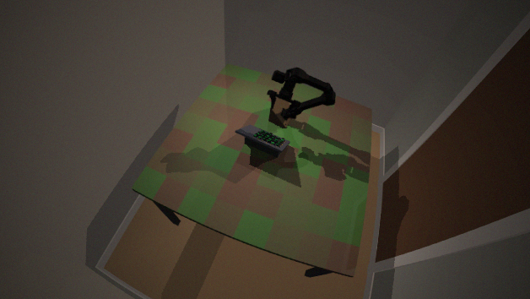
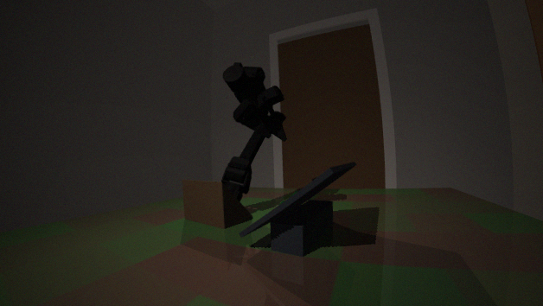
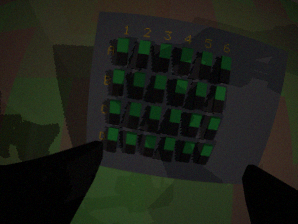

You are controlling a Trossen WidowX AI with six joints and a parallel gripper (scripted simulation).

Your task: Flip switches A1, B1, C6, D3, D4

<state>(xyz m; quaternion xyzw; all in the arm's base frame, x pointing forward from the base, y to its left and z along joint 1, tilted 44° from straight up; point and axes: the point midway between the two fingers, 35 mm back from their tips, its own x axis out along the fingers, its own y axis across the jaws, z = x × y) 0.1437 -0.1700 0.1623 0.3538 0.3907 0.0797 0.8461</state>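
The grey switch panel (image 1: 250, 128) (image 2: 296, 198) (image 3: 250, 120) is tilted on a dark block. Its switches have green upper halves and dark lower halves in the wrist view. There A1 (image 3: 123, 45) is the top left switch, with B1 (image 3: 118, 77) just below it. C6 (image 3: 214, 123) is at the right of the third row. D3 (image 3: 150, 142) and D4 (image 3: 170, 144) are in the bottom row, D3 looking darker. Which ends are raised is too dim to tell surely. My gripper (image 3: 177, 163) is open and empty, above the panel's near side, touching nothing.
A wooden block (image 1: 276, 117) (image 2: 203, 204) stands by the arm's base. The panel's dark support block (image 2: 287, 239) rests on the green and brown chequered table (image 1: 253, 228). Arm and panel shadows cross the table. A brown door (image 2: 333, 108) is in the wall behind.
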